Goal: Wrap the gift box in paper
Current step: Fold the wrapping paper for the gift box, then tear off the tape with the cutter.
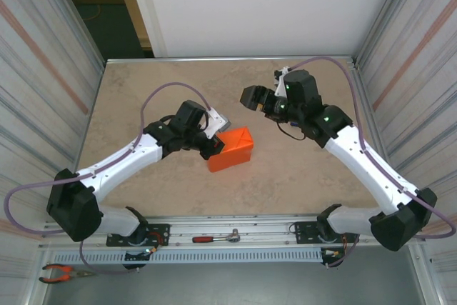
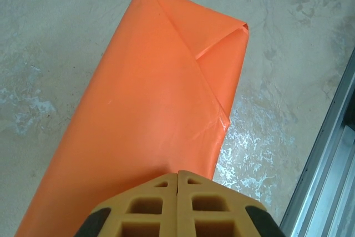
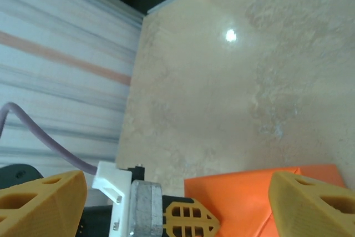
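Observation:
The gift box [image 1: 232, 148] lies mid-table as a bright orange parcel, the paper [image 2: 161, 109] folded round it with a triangular flap on top. My left gripper [image 1: 213, 145] is shut, its yellow fingertips [image 2: 177, 178] pressed together and resting against the parcel's left end. In the right wrist view the parcel [image 3: 249, 203] lies below, with the left gripper's fingers [image 3: 191, 220] at its edge. My right gripper [image 1: 251, 97] hangs above the table behind the parcel, apart from it. It is open [image 3: 177, 203], its fingers spread wide with nothing between them.
A red-handled ratchet [image 1: 218, 237] lies on the front rail and red pliers [image 1: 61, 273] sit at the near left. Corrugated walls [image 1: 43, 69] close both sides. A metal rail [image 2: 327, 181] runs along the table's near side.

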Robot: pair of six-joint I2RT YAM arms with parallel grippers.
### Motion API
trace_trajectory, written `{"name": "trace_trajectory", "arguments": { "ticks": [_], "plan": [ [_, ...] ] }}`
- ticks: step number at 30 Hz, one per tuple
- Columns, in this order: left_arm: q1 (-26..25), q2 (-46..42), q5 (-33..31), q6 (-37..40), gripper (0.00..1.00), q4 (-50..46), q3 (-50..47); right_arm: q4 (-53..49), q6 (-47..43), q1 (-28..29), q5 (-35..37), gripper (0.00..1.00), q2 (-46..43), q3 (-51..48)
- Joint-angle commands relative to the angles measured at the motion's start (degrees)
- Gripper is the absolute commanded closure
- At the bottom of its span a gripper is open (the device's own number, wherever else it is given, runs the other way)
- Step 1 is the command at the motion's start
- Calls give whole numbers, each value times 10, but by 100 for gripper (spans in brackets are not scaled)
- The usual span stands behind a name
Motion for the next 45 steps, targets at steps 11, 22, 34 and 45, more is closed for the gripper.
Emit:
{"name": "trace_trajectory", "arguments": {
  "ticks": [11, 22, 34, 45],
  "plan": [
    [39, -9, -22, 33, 100, -50, 2, -6, 10, 39, 87, 11, -61, 44],
    [41, 6, -12, 32, 100, -33, -7, 16, -11, 59, 93, 12, -55, 58],
    [42, -13, -24, 34, 100, -37, -24, 57, 7, 61, 39, 17, -47, 55],
    [43, -13, -22, 33, 100, -25, -42, 75, 16, -141, 9, 19, -108, -87]
  ]
}}
